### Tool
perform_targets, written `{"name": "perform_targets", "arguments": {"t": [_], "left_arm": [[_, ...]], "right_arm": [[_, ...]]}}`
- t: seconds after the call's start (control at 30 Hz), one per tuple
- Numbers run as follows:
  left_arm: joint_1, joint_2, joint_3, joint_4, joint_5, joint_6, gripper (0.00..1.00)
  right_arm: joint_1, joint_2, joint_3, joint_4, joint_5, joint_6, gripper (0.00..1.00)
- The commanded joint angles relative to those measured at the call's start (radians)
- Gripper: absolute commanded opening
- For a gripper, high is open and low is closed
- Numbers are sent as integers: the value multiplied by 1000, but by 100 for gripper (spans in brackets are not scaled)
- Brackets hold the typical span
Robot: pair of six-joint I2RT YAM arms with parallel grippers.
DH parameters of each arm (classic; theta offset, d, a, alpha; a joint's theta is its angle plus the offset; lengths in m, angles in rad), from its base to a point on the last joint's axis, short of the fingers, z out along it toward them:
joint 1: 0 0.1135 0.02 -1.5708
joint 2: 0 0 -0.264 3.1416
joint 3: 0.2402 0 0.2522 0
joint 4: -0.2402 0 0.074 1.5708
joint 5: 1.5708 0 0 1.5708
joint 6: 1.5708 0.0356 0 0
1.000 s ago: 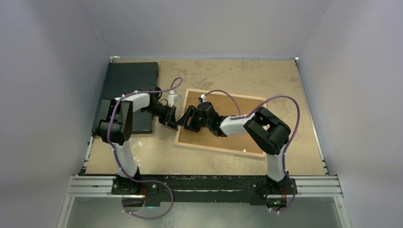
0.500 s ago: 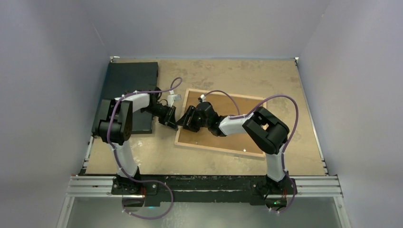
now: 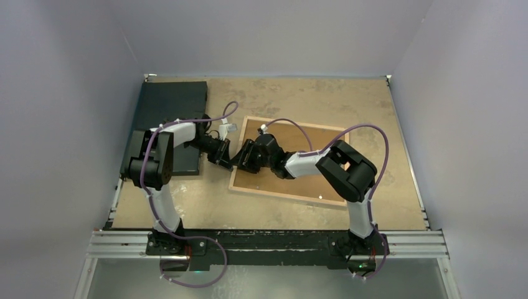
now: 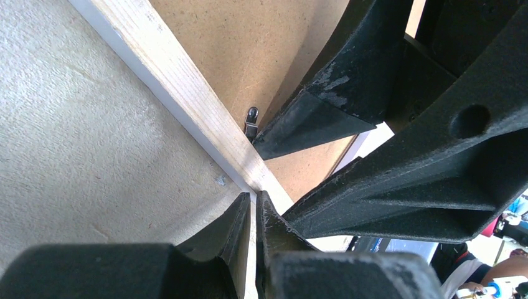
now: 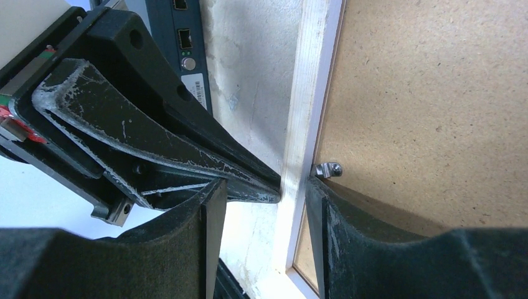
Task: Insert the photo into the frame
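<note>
Top external view: thin-railed rectangular picture frame [image 3: 280, 195], light wooden back upward, lies flat on the beige tabletop [image 3: 280, 99], right of centre, with a brown fibreboard backing panel [image 3: 274, 180] inside it. Left gripper [image 3: 229, 161]: fingers closed on the frame's left rail. Right gripper [image 3: 240, 163]: fingers apart, straddling that rail beside a small metal clip [image 5: 327, 169].

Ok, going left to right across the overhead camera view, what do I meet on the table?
Black electronic device → left hand → right hand → brown backing panel, which lies inside the frame.
</note>
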State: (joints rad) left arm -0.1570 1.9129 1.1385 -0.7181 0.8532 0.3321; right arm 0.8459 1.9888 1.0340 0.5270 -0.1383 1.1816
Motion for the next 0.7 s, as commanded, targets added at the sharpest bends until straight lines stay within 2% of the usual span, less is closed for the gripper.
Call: {"name": "perform_targets", "arguments": {"t": [0.0, 0.1, 0.23, 0.3, 0.57, 0.6, 0.67], "left_arm": [[-6, 2, -1, 23, -5, 21, 5], [-6, -5, 4, 16, -10, 23, 4], [1, -9, 13, 9, -13, 25, 4], [4, -10, 20, -2, -11, 29, 4], [12, -17, 44, -37, -14, 54, 4], [13, -17, 38, -26, -15, 52, 4], [13, -10, 26, -1, -11, 38, 4]], "right_arm": [[3, -23, 18, -24, 56, -19, 53], [-6, -76, -16, -3, 8, -39, 58], [-13, -181, -77, 8, -33, -122, 73], [-16, -219, -83, -31, -42, -181, 75], [-16, -381, -89, -304, 3, -617, 74], [-16, -396, -102, -338, 5, -625, 74], [-22, -403, -134, -301, -16, -568, 70]]}}
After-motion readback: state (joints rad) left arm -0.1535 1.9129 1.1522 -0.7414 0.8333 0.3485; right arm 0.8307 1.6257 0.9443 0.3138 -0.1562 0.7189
